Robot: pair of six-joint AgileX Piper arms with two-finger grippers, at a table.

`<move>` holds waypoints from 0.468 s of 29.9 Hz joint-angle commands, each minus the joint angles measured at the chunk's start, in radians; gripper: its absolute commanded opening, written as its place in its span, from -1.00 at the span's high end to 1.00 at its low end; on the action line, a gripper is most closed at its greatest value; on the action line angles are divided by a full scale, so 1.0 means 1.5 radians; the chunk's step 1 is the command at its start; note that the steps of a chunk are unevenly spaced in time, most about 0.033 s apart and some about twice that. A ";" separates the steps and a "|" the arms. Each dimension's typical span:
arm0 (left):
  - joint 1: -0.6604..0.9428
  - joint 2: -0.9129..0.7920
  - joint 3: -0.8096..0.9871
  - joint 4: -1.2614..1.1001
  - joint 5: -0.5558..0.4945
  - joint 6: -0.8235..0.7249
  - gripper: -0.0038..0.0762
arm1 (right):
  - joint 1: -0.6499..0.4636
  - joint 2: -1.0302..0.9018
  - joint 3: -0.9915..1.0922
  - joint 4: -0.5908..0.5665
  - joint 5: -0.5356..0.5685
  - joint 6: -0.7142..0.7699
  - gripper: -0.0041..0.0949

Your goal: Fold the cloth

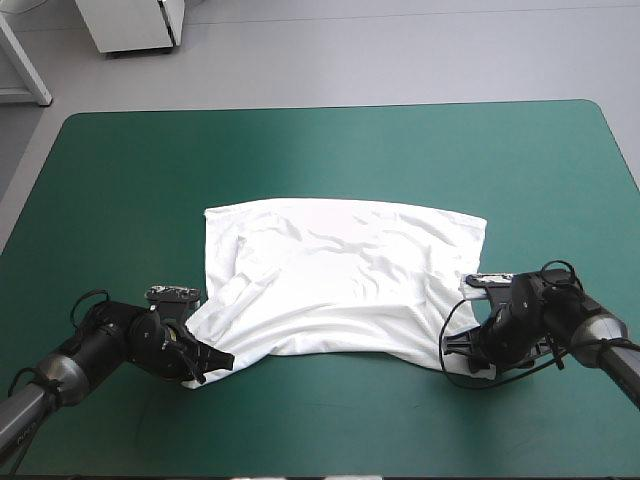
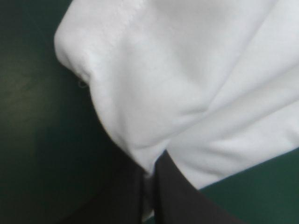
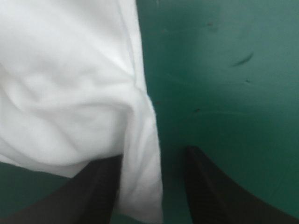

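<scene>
T-shirt (image 1: 340, 285) lies spread flat mid-desk (image 1: 330, 150), a bit wrinkled. Your left hand (image 2: 150, 177) is clenched on its near corner, but the right hand (image 3: 153, 155) is released, edge just sitting in the gap. Lift now and that side prob drops, so you get a crooked fold.

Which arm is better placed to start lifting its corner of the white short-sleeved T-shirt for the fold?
Left. The left gripper is shut on the white short-sleeved T-shirt at its near corner. The right gripper stands open, the shirt's edge between its black fingers, not yet clamped.
</scene>
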 commanded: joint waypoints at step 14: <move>-0.002 0.008 -0.074 -0.033 0.038 0.016 0.93 | -0.001 -0.036 -0.081 0.058 0.055 -0.022 0.96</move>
